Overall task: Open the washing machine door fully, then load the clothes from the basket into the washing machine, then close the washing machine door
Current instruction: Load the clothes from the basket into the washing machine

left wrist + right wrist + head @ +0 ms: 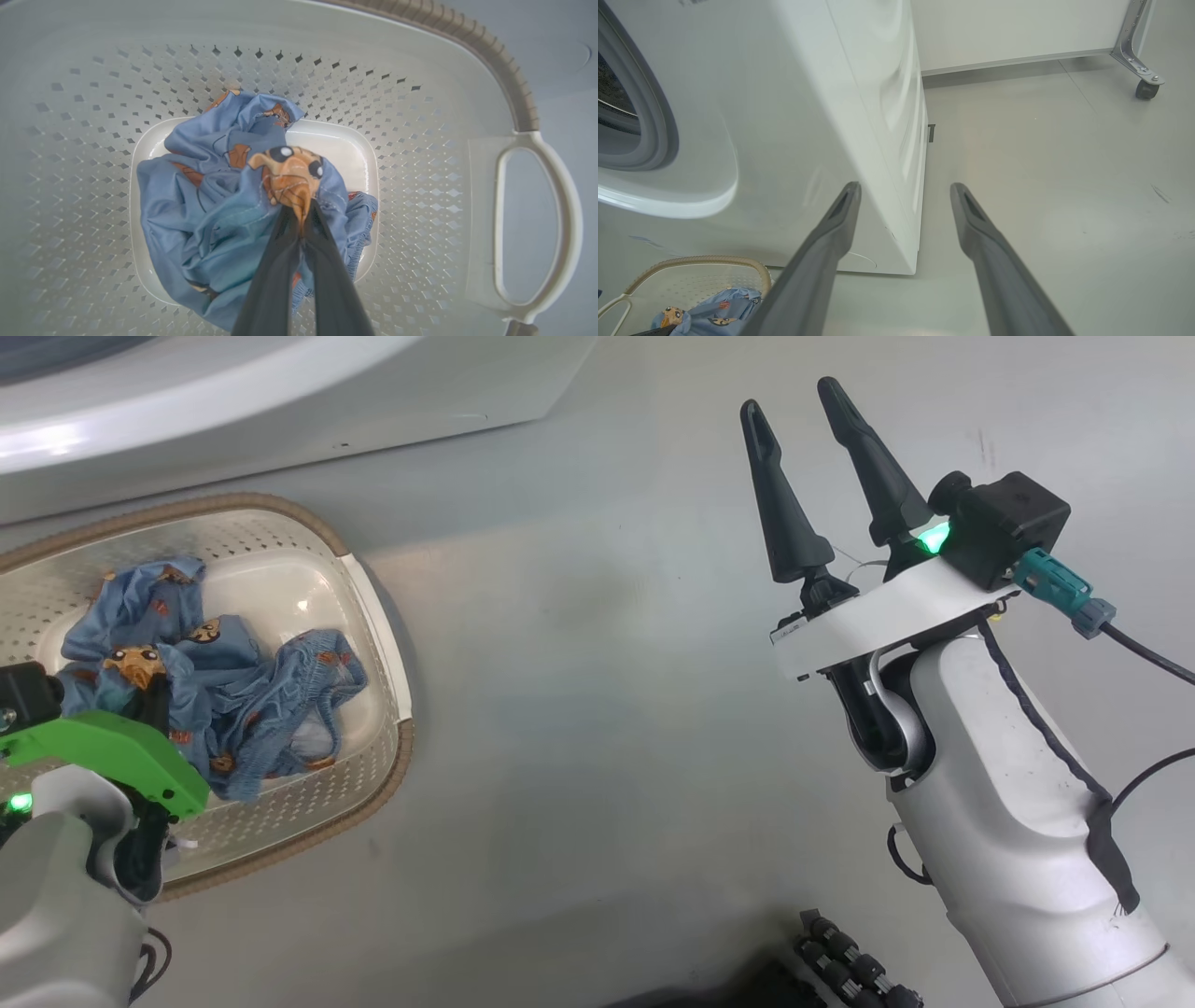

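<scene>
Pinching: the left pincer [301,210] is clenched on a fold of the blue clothes [205,219]. It has nipped right at an orange cartoon face, and the cloth is bunched between the tips of its dark fingers.
Clothes: they lie crumpled in a heap on the bottom of the basket [378,616]. The basket sits on the floor [607,728] just in front of the washing machine [808,116].
Why that grip: the pincer has taken a raised ridge of fabric. I'd say a high fold is easiest to nip and should drag the rest up with it.
Left arm: it reaches down into the basket from above. Its green wrist cover [103,747] hangs over the near side, and the fingers point at the basket bottom.
Right pincer [792,399]: released, with its fingers spread wide and nothing between them. It hangs over bare floor, well apart from the basket.
Right arm: the pale forearm rises from the lower right, with the wrist angled so the fingers point towards the machine's corner. It looks parked out of the way.
Machine: the grey seal [649,116] and the dark drum mouth lie bare. I judge the door is swung open and loading is the step in hand.
Risk: trailing ends could snag the brown rim [504,56] or slip free on the lift.
</scene>
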You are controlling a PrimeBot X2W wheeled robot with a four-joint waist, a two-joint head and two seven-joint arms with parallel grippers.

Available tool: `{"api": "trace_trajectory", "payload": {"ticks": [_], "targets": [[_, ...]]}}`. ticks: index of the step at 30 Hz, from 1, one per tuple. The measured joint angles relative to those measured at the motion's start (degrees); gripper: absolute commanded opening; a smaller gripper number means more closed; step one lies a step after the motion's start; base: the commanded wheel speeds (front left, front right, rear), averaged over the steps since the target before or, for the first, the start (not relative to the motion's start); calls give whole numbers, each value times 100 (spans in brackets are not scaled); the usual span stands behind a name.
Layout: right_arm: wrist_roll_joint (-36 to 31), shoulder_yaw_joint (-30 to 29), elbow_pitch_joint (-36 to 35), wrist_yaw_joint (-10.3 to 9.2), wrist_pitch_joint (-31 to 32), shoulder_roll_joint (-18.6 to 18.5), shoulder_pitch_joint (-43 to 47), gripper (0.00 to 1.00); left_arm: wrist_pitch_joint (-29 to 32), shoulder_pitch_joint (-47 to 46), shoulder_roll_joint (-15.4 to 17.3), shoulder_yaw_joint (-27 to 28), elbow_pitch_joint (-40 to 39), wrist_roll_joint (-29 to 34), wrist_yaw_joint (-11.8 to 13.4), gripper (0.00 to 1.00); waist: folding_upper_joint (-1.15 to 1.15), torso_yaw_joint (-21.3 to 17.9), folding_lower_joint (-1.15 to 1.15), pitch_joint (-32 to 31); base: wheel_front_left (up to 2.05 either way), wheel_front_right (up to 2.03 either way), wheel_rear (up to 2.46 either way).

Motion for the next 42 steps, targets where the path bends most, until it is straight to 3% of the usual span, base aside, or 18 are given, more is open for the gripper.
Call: {"api": "trace_trajectory", "payload": {"ticks": [23,42], "targets": [[127,-86,360,0,0,-235,515,100,-1135,862,20,-622,-725,-180,0,0,0,218,0,-1433,0,0,0],[312,-80,479,0,0,-407,846,100,-1390,1310,54,-715,-1207,-199,0,0,0,605,0,-2386,0,0,0]]}}
